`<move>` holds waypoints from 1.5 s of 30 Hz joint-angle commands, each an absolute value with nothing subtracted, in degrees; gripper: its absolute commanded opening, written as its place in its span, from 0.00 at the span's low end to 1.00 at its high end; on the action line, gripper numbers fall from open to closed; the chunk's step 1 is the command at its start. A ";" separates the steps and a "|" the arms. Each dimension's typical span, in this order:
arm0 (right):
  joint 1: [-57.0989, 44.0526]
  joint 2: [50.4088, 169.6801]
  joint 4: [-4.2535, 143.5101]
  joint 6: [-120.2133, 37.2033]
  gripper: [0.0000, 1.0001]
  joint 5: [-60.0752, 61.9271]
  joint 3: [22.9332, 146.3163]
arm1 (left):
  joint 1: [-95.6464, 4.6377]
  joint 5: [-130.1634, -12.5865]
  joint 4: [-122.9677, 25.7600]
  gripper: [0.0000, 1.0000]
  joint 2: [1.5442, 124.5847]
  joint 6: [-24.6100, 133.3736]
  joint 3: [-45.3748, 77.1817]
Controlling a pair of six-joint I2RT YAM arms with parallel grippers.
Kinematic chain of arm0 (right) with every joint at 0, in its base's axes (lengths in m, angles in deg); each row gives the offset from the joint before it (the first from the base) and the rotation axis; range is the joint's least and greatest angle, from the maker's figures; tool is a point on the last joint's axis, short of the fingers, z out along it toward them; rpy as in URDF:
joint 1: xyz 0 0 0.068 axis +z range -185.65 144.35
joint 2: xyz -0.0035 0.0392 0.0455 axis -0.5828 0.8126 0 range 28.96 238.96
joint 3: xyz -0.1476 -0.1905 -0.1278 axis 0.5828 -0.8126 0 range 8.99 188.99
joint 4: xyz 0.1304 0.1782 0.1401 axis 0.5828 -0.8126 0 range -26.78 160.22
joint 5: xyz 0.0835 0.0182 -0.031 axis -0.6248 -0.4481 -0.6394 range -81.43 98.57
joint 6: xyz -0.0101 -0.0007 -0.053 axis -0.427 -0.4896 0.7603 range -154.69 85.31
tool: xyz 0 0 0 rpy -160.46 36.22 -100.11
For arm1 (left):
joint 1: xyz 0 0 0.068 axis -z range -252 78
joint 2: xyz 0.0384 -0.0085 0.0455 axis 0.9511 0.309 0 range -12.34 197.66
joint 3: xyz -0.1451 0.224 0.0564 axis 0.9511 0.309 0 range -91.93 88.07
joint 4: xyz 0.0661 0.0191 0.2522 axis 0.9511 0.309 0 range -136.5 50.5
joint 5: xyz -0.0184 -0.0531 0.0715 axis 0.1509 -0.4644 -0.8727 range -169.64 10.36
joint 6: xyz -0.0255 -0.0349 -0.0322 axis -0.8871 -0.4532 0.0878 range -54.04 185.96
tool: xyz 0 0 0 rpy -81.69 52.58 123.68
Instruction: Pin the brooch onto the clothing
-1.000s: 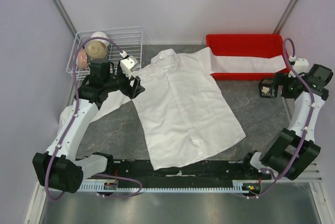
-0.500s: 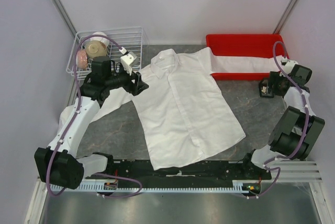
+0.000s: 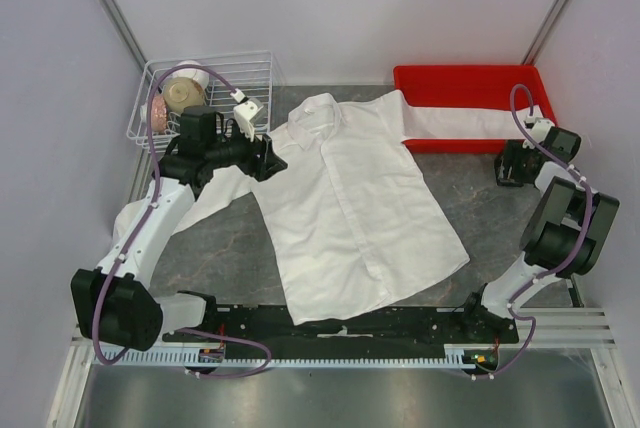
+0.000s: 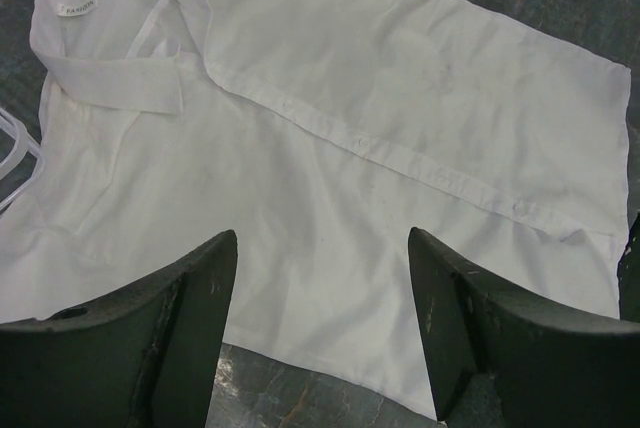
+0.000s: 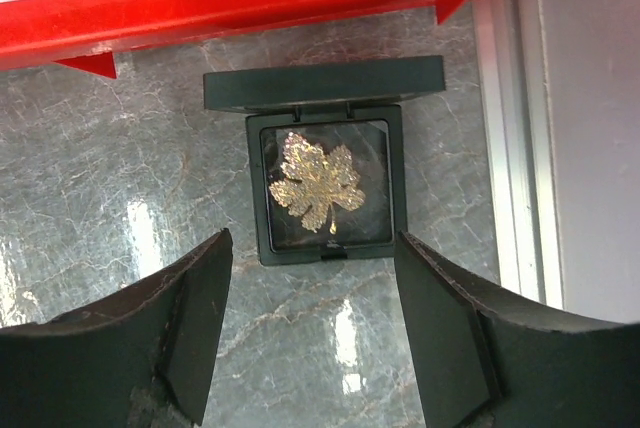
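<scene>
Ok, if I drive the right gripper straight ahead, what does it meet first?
Probably the brooch in its open black box, centred ahead of the open right gripper; depth is unclear, so the box rim might touch first.

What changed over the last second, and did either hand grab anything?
The right arm folded in, elbow swinging away from the near edge and wrist shifting left, while the right hand moved down to the open black box holding the brooch. The left hand edged slightly right toward the collar of the shirt. Both hands are open; nothing was grasped or released. The shirt, red tray and wire basket did not move.
</scene>
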State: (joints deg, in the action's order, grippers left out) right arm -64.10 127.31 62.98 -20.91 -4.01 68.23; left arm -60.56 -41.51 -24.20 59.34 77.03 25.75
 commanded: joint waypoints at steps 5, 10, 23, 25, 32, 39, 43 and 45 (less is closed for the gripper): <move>-63.86 131.00 68.38 -19.31 0.72 -8.13 69.37 | -60.49 -39.12 -25.93 0.75 60.34 74.49 22.42; -63.86 132.15 69.43 -19.57 0.71 -7.60 69.55 | -60.49 -39.12 -26.02 0.75 60.69 74.40 22.33; -63.86 135.13 69.78 -20.36 0.77 -7.25 71.66 | -60.49 -39.12 -25.76 0.74 61.13 74.92 22.15; -63.78 135.57 69.70 -20.45 0.77 -7.08 71.57 | -60.49 -39.21 -25.76 0.74 61.13 74.84 22.15; -62.99 136.28 72.16 -20.19 0.71 -6.90 70.52 | -60.49 -39.21 -25.93 0.73 61.57 74.75 22.51; -62.46 135.40 73.21 -20.36 0.57 -6.90 69.11 | -60.49 -39.29 -25.93 0.73 61.66 74.84 22.51; -62.54 134.26 73.21 -20.54 0.56 -7.17 68.50 | -60.40 -39.12 -25.93 0.72 61.57 74.84 22.68; -62.54 133.29 73.21 -20.54 0.53 -7.25 68.32 | -60.40 -39.21 -25.93 0.72 61.57 74.75 22.68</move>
